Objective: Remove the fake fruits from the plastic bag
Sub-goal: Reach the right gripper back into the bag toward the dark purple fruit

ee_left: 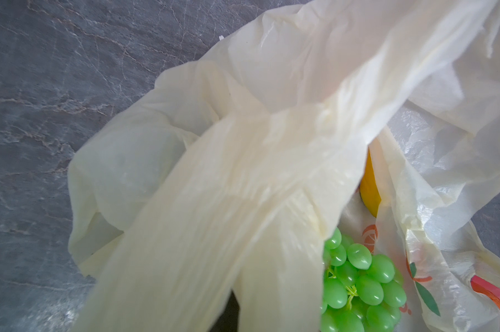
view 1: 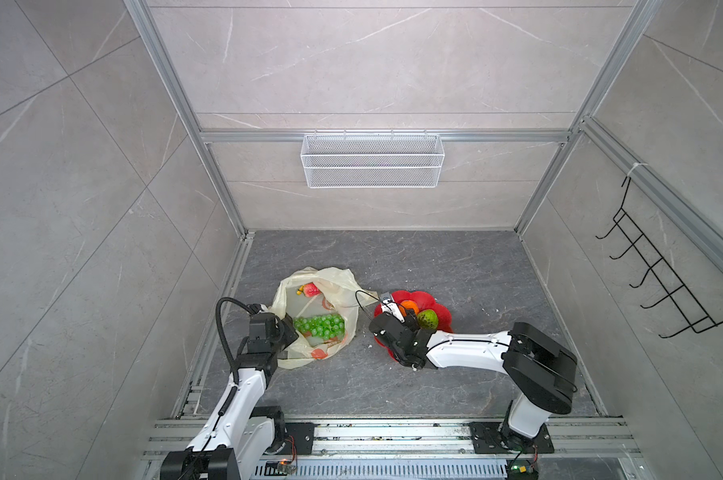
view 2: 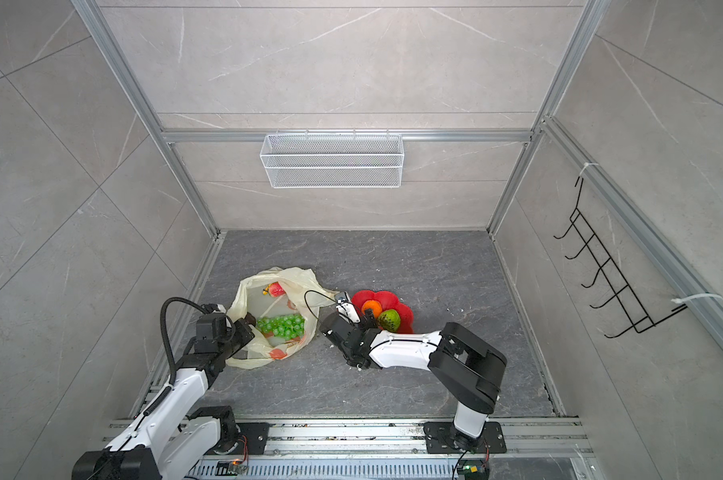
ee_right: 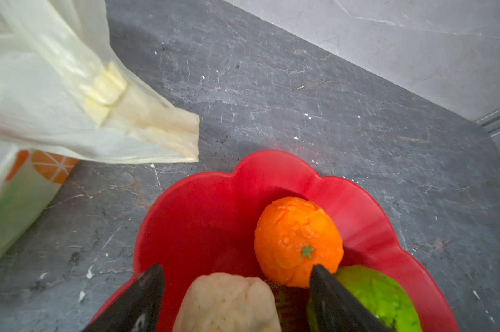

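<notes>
The pale-yellow plastic bag (view 1: 339, 282) lies open at left on the dark floor. Inside it are a green grape bunch (view 1: 320, 324), a red strawberry (view 1: 310, 289) and a yellow banana (ee_left: 369, 189). My left gripper (view 1: 287, 328) sits at the bag's left edge, shut on the bag film (ee_left: 243, 172), which hides its jaws. My right gripper (ee_right: 236, 268) stands open over the red flower-shaped plate (ee_right: 208, 215). A beige walnut-like ball (ee_right: 228, 301) rests between its fingers, touching neither. An orange (ee_right: 297, 241) and a green knobbly fruit (ee_right: 378, 293) lie beside it on the plate.
A white mesh basket (view 1: 372, 160) hangs on the back wall and a black hook rack (view 1: 659, 274) on the right wall. An aluminium rail (view 1: 393, 432) with both arm bases runs along the front. A bag handle (ee_right: 157, 132) lies close to the plate's rim.
</notes>
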You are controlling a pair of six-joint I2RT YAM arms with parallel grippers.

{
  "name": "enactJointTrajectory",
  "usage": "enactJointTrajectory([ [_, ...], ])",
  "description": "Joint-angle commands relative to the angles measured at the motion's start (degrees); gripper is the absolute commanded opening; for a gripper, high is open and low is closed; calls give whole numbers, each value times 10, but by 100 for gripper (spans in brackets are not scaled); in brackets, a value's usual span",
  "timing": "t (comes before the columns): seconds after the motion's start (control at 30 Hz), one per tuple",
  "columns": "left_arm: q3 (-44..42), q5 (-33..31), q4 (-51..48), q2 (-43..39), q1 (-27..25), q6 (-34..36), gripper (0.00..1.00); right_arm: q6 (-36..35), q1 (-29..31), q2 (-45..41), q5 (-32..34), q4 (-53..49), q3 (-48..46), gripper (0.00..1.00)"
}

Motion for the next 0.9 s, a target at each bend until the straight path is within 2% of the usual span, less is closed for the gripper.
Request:
enactJointTrajectory([
  [0.0,10,6,20,2,2,15,5,15,2,-34,-16,-24,-6,82],
  [0.2,10,17,25,2,2,20,5,5,22,-61,-27,-52,23,81],
  [0.33,10,28,33,0,-6,36,5,7,28,-64,-67,-54,45,79],
  [0.6,19,-9,37,-27,-117,74,3,18,29,-30,-239,-56,127,76],
  [0.67,13,-14,30,-40,-127,61,1,31,29,-7,-283,-66,162,72],
  [0.73,2,-26,7,-58,-127,15,0,41,30,22,-328,-71,196,69],
  [0.87,-13,-58,-86,-108,-126,-75,0,67,36,86,-364,-89,257,65],
])
